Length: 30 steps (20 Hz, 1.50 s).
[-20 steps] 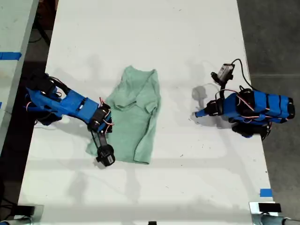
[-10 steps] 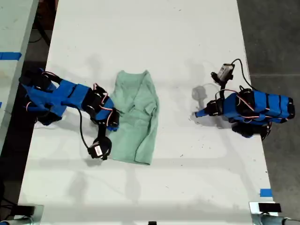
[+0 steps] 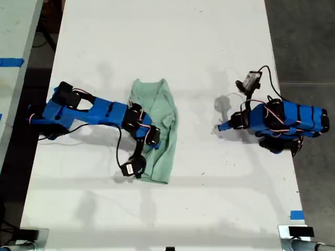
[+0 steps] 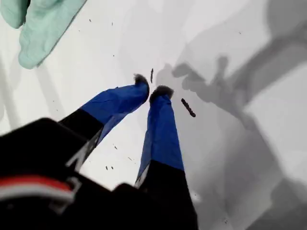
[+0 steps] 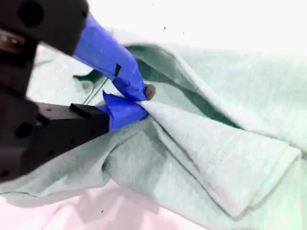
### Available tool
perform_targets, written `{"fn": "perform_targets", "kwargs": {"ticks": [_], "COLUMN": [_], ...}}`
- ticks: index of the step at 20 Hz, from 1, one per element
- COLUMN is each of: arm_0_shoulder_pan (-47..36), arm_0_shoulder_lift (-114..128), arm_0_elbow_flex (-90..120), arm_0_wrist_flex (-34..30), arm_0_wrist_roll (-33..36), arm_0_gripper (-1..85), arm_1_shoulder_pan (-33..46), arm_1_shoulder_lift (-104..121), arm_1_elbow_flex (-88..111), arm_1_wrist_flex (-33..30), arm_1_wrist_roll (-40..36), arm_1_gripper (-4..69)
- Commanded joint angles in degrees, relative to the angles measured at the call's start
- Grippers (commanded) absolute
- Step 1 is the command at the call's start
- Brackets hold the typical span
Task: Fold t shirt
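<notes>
The t shirt (image 3: 163,112) is a pale mint-green wrinkled cloth lying lengthwise in the middle of the white table (image 3: 199,42). My second gripper (image 3: 152,138) reaches over it from the exterior view's left. In the second wrist view that gripper (image 5: 144,100) is shut on a raised fold of the t shirt (image 5: 216,158). My first gripper (image 3: 222,126) rests near the table at the exterior view's right, well apart from the cloth. Its blue fingertips (image 4: 141,81) nearly touch with nothing between them (image 4: 151,88). One corner of the t shirt (image 4: 41,28) shows far ahead of it.
Blue tape marks sit at the table's near corner on the exterior view's right (image 3: 297,214) and on a second table (image 3: 10,61) at that view's left. Dark floor (image 3: 303,42) borders the table on the exterior view's right. A cable (image 3: 120,149) loops from the second arm.
My second arm has swung toward the exterior view's right, carrying the shirt's edge over the cloth, so the shirt now looks narrower. The first arm has not moved.
</notes>
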Motion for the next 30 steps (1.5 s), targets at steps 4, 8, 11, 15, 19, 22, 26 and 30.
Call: {"fn": "perform_targets", "kwargs": {"ticks": [4, 8, 11, 15, 19, 22, 26, 30], "arm_0_shoulder_pan": [0.0, -3.6, -6.9, -9.1, -10.4, -13.9, -18.5, -21.0], "arm_0_shoulder_lift": [2.9, 14.2, 32.5, 56.5, 87.5, 109.7, 141.6, 141.4], "arm_0_elbow_flex": [-3.8, -3.4, 4.2, 23.6, 77.7, 108.4, 128.8, 128.8], "arm_0_wrist_flex": [-0.4, 12.2, 17.1, 16.8, -3.6, -17.7, -14.9, -14.0], "arm_0_wrist_roll": [2.9, 2.7, 0.6, -2.2, -8.4, -8.4, -3.6, -3.1], "arm_0_gripper": [19.1, 14.5, 1.4, -0.2, -0.2, -0.2, -0.3, -0.3], "arm_1_shoulder_pan": [0.2, 0.2, 0.2, 0.2, 0.2, 0.2, 0.2, -0.1], "arm_1_shoulder_lift": [0.7, 0.7, 0.7, 0.7, 0.7, 0.7, 0.6, 0.6], "arm_1_elbow_flex": [3.3, 3.3, 3.3, 3.3, 3.3, 3.3, 3.3, 3.3], "arm_1_wrist_flex": [0.4, 0.4, 0.4, 0.4, 0.4, 0.4, 0.4, 0.5], "arm_1_wrist_roll": [0.3, 0.2, 0.2, 0.2, 0.2, 0.3, 0.5, 0.8], "arm_1_gripper": [3.6, 3.6, 3.6, 3.6, 3.6, 3.6, 3.6, 3.8]}}
